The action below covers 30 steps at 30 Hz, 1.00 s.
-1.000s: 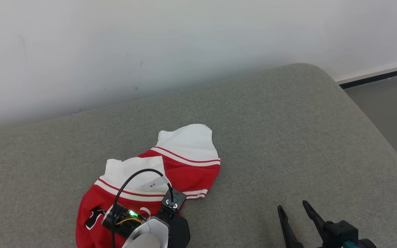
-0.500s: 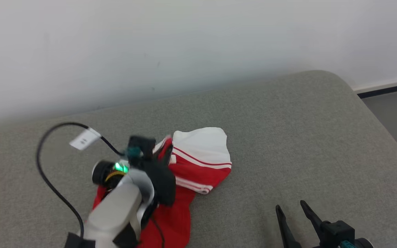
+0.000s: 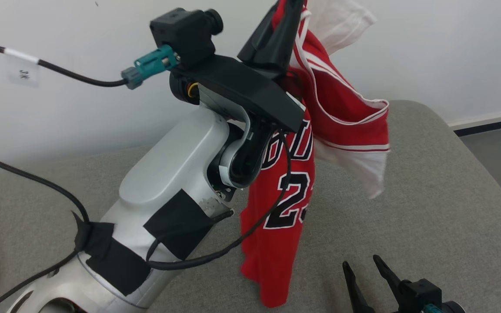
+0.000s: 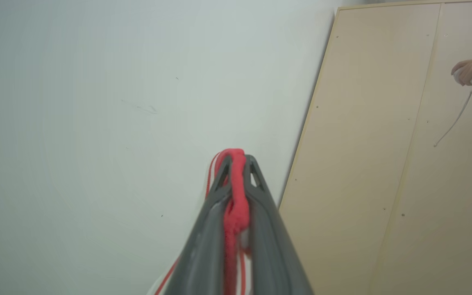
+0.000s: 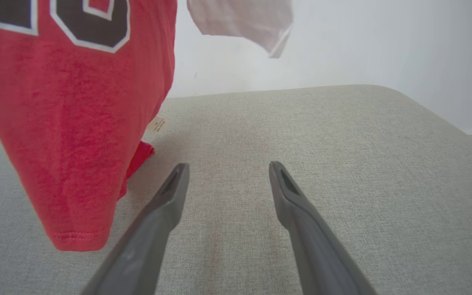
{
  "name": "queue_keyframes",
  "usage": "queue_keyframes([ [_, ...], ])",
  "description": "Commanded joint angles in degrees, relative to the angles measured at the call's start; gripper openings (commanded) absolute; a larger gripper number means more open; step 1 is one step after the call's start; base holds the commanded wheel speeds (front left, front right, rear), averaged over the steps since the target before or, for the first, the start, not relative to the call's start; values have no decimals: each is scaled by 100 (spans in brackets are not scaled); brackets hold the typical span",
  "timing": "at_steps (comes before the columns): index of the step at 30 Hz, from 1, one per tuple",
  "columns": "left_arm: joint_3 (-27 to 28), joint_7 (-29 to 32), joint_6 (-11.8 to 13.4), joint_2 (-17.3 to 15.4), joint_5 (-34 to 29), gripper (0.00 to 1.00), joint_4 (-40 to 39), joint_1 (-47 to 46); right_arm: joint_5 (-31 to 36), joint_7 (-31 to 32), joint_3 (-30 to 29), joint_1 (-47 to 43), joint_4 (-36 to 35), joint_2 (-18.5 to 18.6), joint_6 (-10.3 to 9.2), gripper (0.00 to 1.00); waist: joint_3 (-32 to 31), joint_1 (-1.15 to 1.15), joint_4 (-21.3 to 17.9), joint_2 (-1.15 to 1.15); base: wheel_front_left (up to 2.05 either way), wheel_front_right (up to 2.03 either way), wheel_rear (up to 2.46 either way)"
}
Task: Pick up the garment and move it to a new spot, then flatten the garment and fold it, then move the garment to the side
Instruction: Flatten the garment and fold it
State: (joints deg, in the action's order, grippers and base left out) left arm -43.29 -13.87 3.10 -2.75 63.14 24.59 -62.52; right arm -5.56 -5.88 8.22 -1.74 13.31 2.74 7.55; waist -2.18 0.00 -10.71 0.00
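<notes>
Broad, rounded cushion of grey woven fabric (image 3: 407,195) underneath. Limp red-and-white knit jersey with black numerals (image 3: 289,208) hanging toward 6 o'clock from the long dark left gripper (image 4: 236,164), pinched tight on a bunched red fold. Dark two-fingered right gripper (image 5: 225,166) at 5 o'clock of the jersey, spread wide, holding nothing.

Our left arm (image 3: 168,187) stands high, left gripper (image 4: 236,162) pinched on the garment (image 3: 285,208), seemingly pointing up; our right gripper (image 3: 360,263) sits low, near right, fingers apart.
</notes>
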Motion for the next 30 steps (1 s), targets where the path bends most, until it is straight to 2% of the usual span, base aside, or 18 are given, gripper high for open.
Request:
queue_keyframes([
  [1, 81, -57, 55, -29, 122, 0, -36, 27, -13, -2, -6, 6, -12, 2, -12, 100, 3, 0, 3, 0, 0, 0, 0],
  [5, 602, -128, 183, -61, 444, 0, -81, 495, -8, -26, -80, -53, -38, 4, -12, 100, 1, 0, 71, 0, 0, 0, 0],
  [9, 1168, -136, 441, -523, 278, 0, -110, 1542, 38, 5, -138, -146, -78, 0, -12, 100, -23, 0, 240, 0, 0, 0, 0],
  [14, 1696, -136, 853, -1309, 28, 0, -48, 3282, 95, 84, -165, -231, -197, 1, -12, 100, -37, 0, 441, 0, 0, 0, 0],
  [17, 1921, -136, 983, -1623, -121, 0, 138, 4034, 129, 167, -182, -276, -306, 2, -13, 100, -20, 0, 588, 0, 0, 0, 0],
  [22, 1979, -137, 1058, -1764, -311, 0, 552, 4522, 131, 283, -109, -242, -438, 6, -13, 100, -7, 0, 726, 0, 0, 0, 0],
  [27, 1886, -129, 1296, -1811, -695, 0, 862, 4542, 131, 361, -55, -226, -512, 4, -13, 100, -13, 0, 739, 0, 0, 0, 0],
  [28, 1790, -74, 1255, -1796, -761, 38, 894, 4541, 138, 367, -50, -238, -522, 4, -13, 100, -18, 0, 734, 0, 0, 0, 0],
  [29, 1716, -25, 1190, -1748, -770, 100, 886, 4517, 147, 379, -54, -257, -532, 3, -13, 100, -23, 0, 731, 0, 0, 0, 0],
  [30, 1586, 66, 1118, -1742, -854, 100, 863, 4480, 153, 385, -60, -275, -536, 3, -13, 100, -30, 0, 728, 0, 0, 0, 0],
])
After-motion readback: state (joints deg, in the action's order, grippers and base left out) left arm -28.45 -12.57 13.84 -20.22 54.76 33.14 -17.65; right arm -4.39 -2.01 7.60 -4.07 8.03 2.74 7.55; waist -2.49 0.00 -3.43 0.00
